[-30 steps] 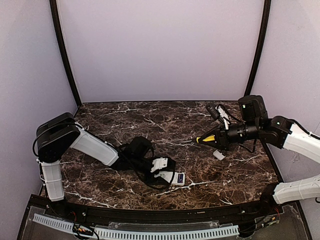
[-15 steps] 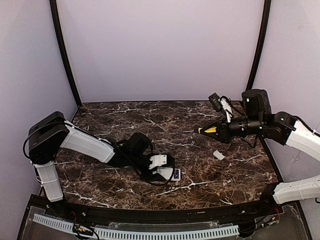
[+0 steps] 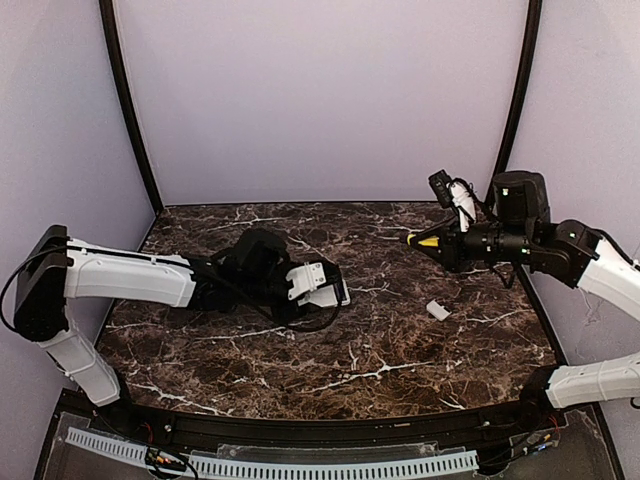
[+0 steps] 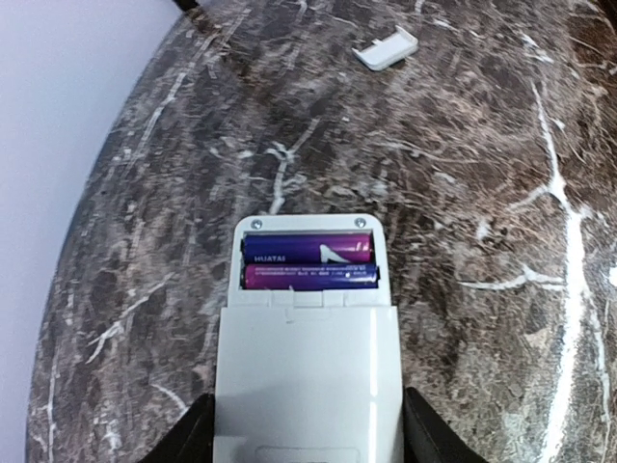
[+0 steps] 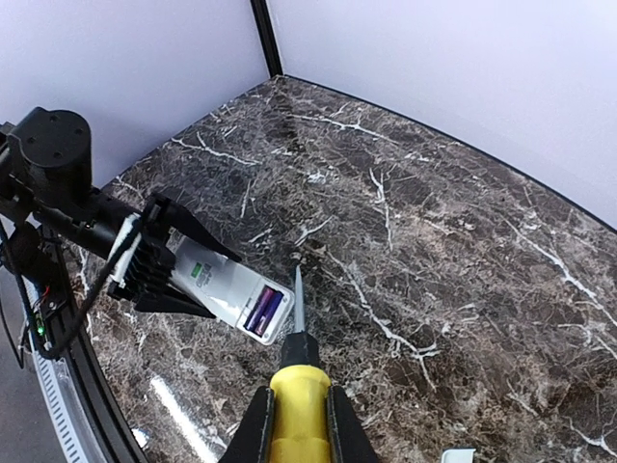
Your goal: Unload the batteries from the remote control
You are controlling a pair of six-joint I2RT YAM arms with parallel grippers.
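Note:
My left gripper is shut on the white remote control, its black fingers clamping the long sides. The remote's plain back faces up and its compartment is uncovered. Two purple batteries lie side by side in it. In the top view the remote control is held over the middle of the table by the left gripper. My right gripper is shut on a yellow-handled screwdriver. Its blade points left and slightly down, well above the batteries, not touching.
A small white cover piece lies on the dark marble table at the right, below the right gripper; the cover piece shows far ahead in the left wrist view. Lilac walls and two black posts enclose the table.
The left arm carried the remote away from the table's near edge toward the middle. The right gripper rose and drew back to the right with the screwdriver.

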